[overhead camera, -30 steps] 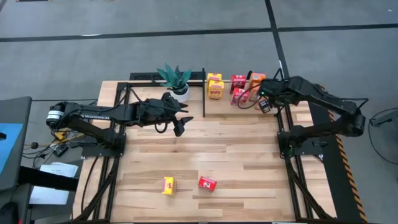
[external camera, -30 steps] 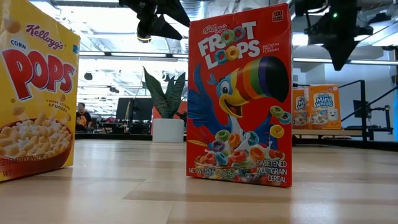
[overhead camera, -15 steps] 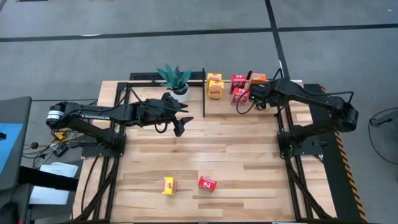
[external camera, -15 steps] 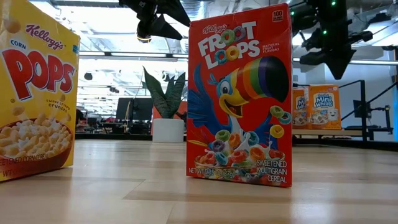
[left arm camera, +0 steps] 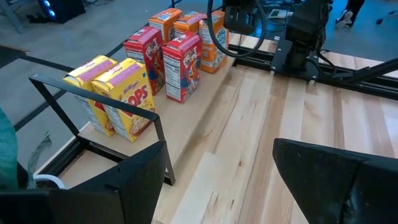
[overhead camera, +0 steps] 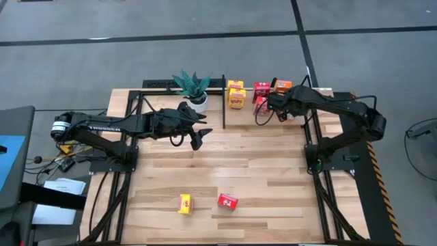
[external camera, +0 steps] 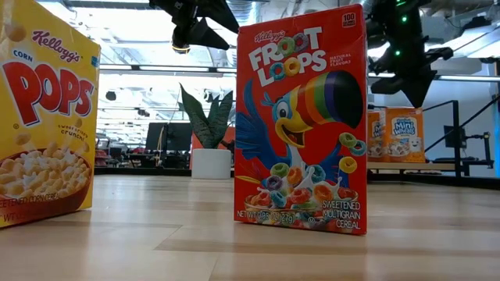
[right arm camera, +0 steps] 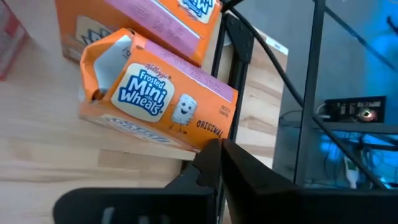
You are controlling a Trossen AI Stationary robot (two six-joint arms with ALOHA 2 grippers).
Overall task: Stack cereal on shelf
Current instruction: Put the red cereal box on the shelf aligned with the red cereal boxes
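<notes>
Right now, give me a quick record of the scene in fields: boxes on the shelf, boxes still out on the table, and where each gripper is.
shelf: light wood strip at the table's far edge, black posts
on shelf: yellow boxes, red boxes, orange boxes
loose on table: Corn Pops box, Froot Loops box, both near the front edge
left gripper: open, empty, above mid-table near the plant
right gripper: over the shelf by the orange Mini-Wheats box
</notes>
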